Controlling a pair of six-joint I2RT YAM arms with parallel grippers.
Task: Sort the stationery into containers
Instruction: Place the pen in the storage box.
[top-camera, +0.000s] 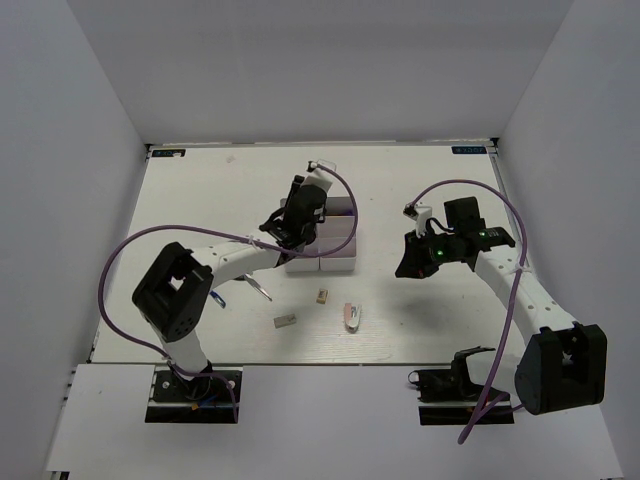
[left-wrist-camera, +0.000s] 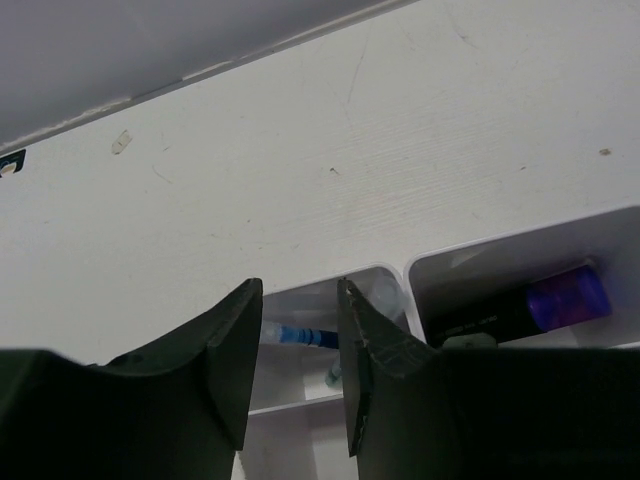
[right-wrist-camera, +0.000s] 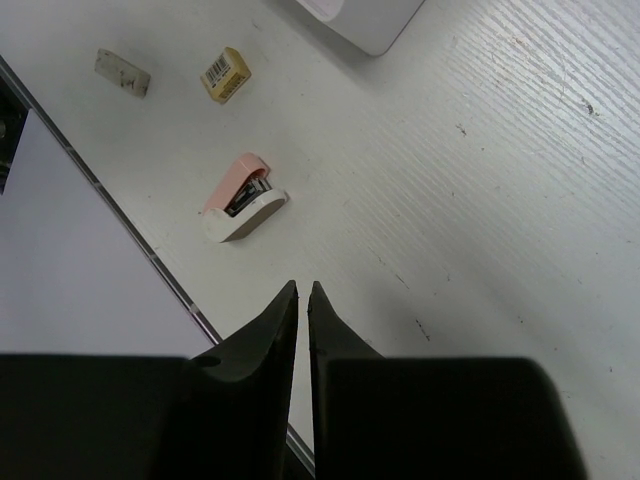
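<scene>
Left tool parted, empty, above bins; blue pen below. Right tool nearly closed, stapler beyond.

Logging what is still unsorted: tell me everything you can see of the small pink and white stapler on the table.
The stapler is small, with a pale pink top arm over a white base and a dark mechanism showing between them; the shell looks plastic. It seems closed and lying on its side on the white table, near the front edge. Only the table touches it.
</scene>
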